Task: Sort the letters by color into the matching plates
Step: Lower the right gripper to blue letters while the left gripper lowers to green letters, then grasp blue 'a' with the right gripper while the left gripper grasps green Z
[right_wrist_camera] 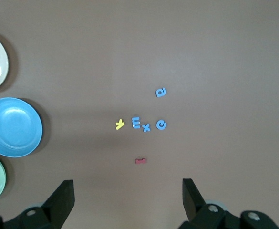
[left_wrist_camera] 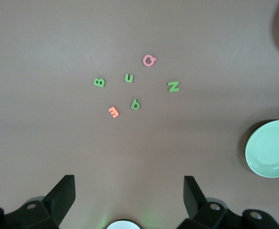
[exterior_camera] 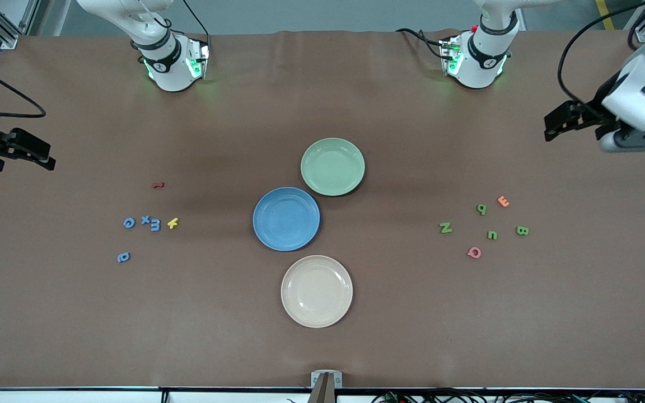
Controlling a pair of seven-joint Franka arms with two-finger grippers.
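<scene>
Both end effectors are held wide open and empty above the worktop (exterior_camera: 76, 336): the left end effector (left_wrist_camera: 129, 200) at its own end, the right end effector (right_wrist_camera: 128, 202) likewise. Blue letters (exterior_camera: 155, 225) are scattered toward the right arm's end and green letters (exterior_camera: 445, 228) toward the left arm's. Between them sit the blue plate (exterior_camera: 286, 219) and, close to it and farther from the camera, the green plate (exterior_camera: 332, 167).

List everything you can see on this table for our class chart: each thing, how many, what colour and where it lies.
blue letters: four, blue, toward the right arm's end.
green letters: four, green, toward the left arm's end.
yellow letter: one, beside the blue letters.
red letter: one, farther from the camera than the blue letters.
orange letter: one, among the green letters.
pink letter: one, nearest the camera of that group.
green plate: one, mid-table, empty.
blue plate: one, close to the green plate.
cream plate: one, nearest the camera.
left pincer: open, waiting.
right pincer: open, waiting.
</scene>
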